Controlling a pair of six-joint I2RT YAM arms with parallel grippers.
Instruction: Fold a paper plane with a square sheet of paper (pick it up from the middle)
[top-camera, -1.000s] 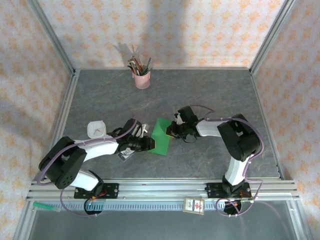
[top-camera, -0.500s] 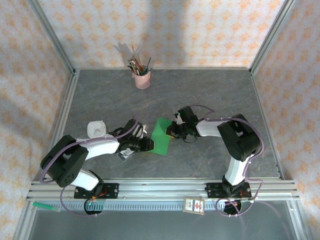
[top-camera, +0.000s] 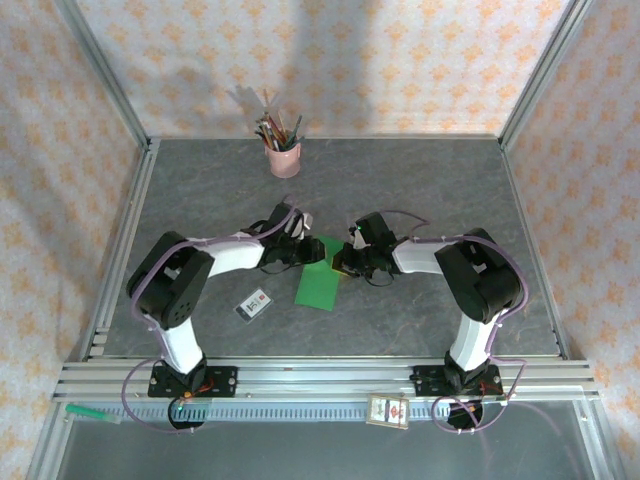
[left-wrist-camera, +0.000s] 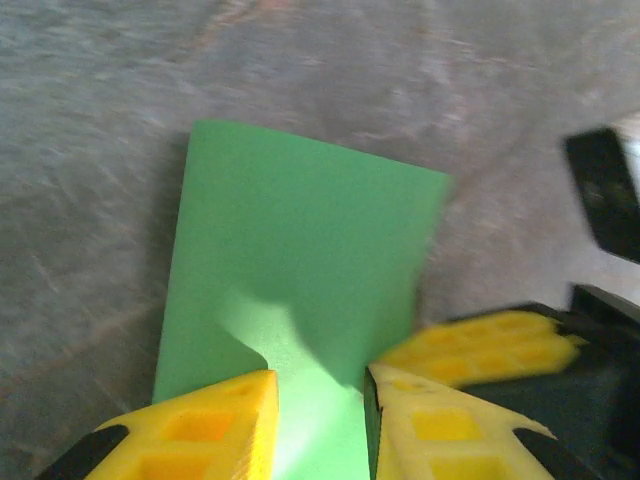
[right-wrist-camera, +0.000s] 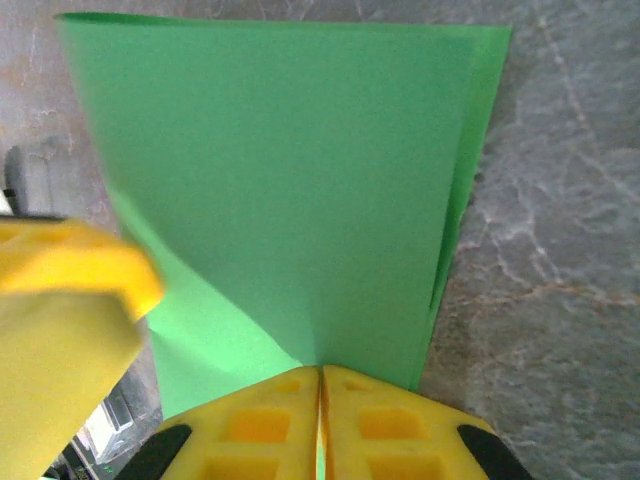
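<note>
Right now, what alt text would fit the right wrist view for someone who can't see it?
The right gripper, shut, pinches the near edge of a folded green paper over a grey table. A blurred yellow finger intrudes at the left.

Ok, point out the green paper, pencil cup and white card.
green paper (top-camera: 316, 287), top external view, middle of the sheet.
pencil cup (top-camera: 284, 162), top external view, pink wall.
white card (top-camera: 254, 303), top external view, centre.

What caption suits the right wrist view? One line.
Right gripper pinches a folded green paper sheet by its edge, grey table behind.
</note>
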